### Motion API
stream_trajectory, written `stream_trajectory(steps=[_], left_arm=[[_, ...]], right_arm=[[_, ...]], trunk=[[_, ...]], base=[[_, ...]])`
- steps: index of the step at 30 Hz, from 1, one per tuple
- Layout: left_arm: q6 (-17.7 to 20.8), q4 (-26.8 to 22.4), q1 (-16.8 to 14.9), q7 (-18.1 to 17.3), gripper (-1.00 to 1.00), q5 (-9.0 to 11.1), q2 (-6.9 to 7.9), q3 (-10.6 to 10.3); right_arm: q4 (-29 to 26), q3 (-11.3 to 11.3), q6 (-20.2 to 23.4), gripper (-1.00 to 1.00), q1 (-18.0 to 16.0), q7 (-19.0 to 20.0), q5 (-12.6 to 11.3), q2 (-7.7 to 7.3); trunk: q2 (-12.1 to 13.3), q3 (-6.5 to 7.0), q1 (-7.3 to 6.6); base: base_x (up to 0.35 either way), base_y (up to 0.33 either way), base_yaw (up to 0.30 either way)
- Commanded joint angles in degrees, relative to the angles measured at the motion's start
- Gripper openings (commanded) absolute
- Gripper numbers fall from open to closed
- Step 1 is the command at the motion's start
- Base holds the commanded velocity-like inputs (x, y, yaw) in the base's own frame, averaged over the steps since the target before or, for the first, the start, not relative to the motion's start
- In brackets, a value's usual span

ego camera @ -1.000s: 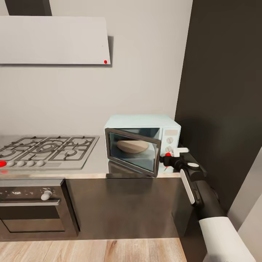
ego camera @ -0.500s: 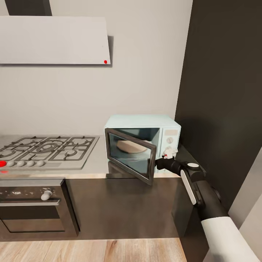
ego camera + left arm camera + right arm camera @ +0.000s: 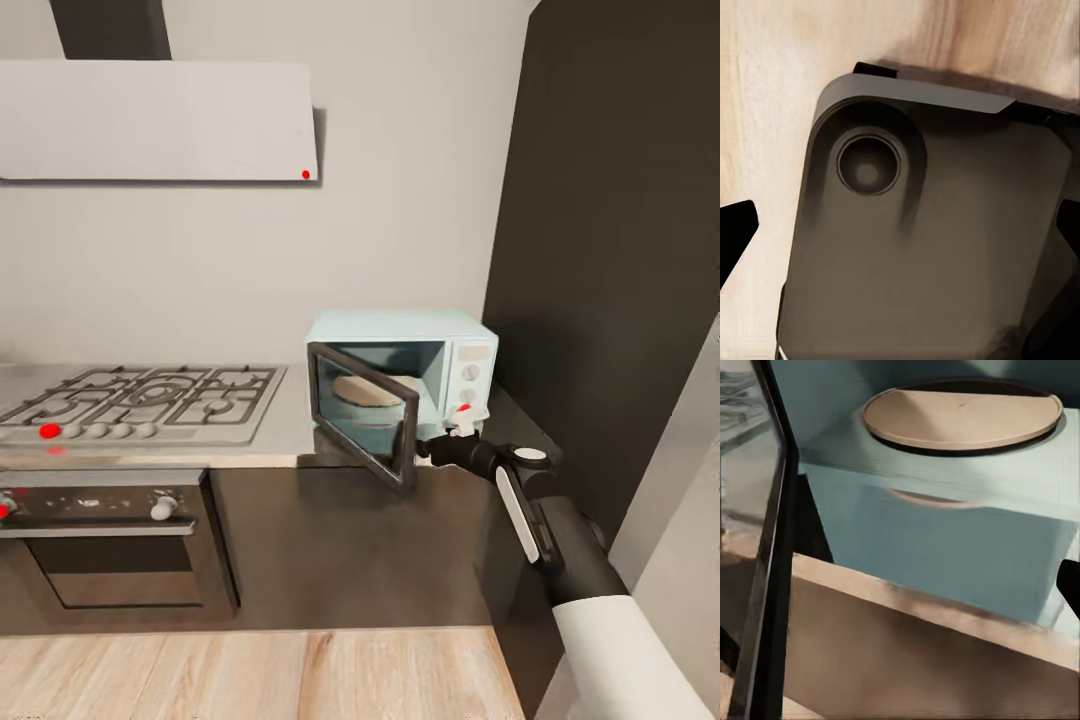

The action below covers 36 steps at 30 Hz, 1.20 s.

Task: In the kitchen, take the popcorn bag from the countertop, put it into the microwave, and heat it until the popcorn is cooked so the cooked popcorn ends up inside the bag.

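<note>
The mint-blue microwave (image 3: 455, 345) stands on the grey countertop (image 3: 285, 445) beside the tall dark unit. Its dark glass door (image 3: 362, 415) hangs open towards me, hinged at the left. Inside lies a flat round tan turntable (image 3: 960, 416) on the mint floor of the cavity; nothing sits on it. The popcorn bag and the popcorn are out of view. My right gripper (image 3: 428, 448) reaches to the door's free edge, just in front of the cavity, its fingers spread wide and holding nothing. In the right wrist view the door frame (image 3: 769, 555) runs beside that gripper (image 3: 900, 615). My left gripper (image 3: 900, 232) is open, pointing down.
A grey gas hob (image 3: 150, 400) lies left of the microwave, with a steel oven (image 3: 110, 545) under it and a white hood (image 3: 160, 120) above. The tall dark unit (image 3: 610, 250) walls the right side. My dark base (image 3: 930, 247) stands on the wood floor (image 3: 250, 675).
The microwave door has swung further open, and my right gripper has followed its edge to the left. The head camera has shifted too, so the whole scene sits a little differently.
</note>
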Motion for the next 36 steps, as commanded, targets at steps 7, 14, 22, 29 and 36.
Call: stream_trajectory(steps=[7, 14, 22, 29, 36], left_arm=[[-0.1, -0.1, 0.0, -0.1, 1.00, 0.3, -0.01, 0.0], [-0.1, 0.0, 0.0, -0.1, 1.00, 0.3, -0.01, 0.0], [-0.1, 0.0, 0.0, -0.1, 1.00, 0.3, -0.01, 0.0], [-0.1, 0.0, 0.0, -0.1, 1.00, 0.3, -0.01, 0.0], [-0.1, 0.0, 0.0, -0.1, 1.00, 0.3, -0.01, 0.0]], right_arm=[[0.0, 0.1, 0.4, 1.00, 0.0, 0.0, -0.2, -0.02], [0.0, -0.1, 0.5, 1.00, 0.0, 0.0, -0.2, -0.11], [-0.6, -0.1, 3.1, 1.00, 0.0, 0.4, -1.0, -2.97], [-0.8, -0.1, 3.3, 1.00, 0.0, 0.4, -1.0, -3.33], [-0.8, -0.2, 3.3, 1.00, -0.1, 0.4, -1.0, -3.39]], trunk=[[0.0, -0.06, -0.03], [0.0, -0.06, -0.03], [0.0, -0.06, -0.03], [0.0, -0.06, -0.03], [0.0, -0.06, -0.03]], base=[[-0.078, 0.299, 0.000], [-0.001, 0.322, 0.000], [0.000, 0.310, 0.000], [0.000, 0.276, 0.000], [0.000, 0.261, 0.000]])
